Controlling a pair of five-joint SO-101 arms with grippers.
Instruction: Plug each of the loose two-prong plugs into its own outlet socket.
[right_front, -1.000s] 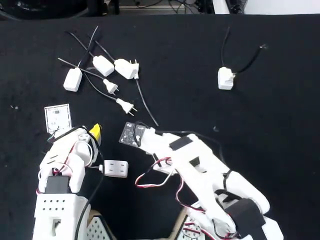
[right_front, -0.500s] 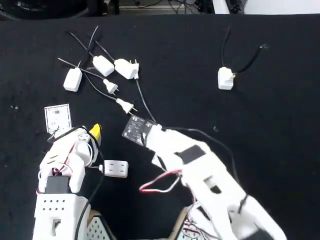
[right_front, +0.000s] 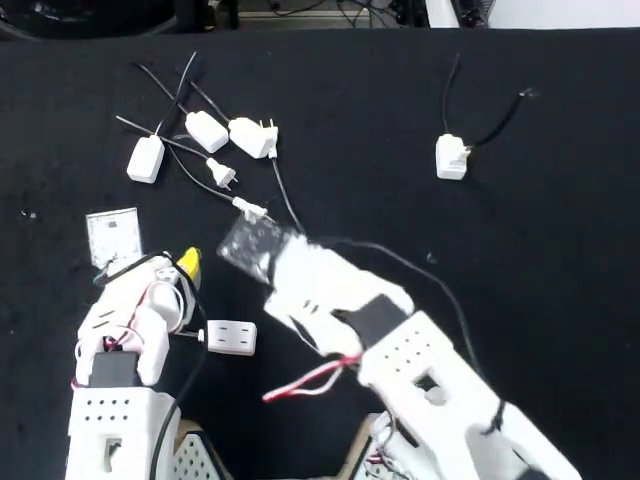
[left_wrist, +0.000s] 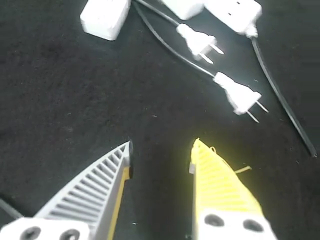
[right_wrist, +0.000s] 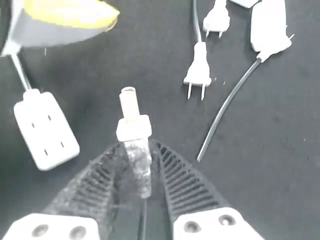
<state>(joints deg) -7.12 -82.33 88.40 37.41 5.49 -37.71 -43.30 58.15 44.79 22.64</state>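
Right wrist view: right claw (right_wrist: 136, 146), clamping a plug (right_wrist: 133, 127), has swung nearer loose plugs (right_wrist: 198, 75) far-left on the tabletop (right_front: 360, 120) (left claw (left_wrist: 162, 145) gapes).

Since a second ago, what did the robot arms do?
The right claw, gripping a plug, moved forward toward the loose plugs. The left claw, the outlet block and the loose plugs stayed where they were.

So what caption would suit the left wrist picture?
Open left gripper above the black table, nearest loose plug just ahead.
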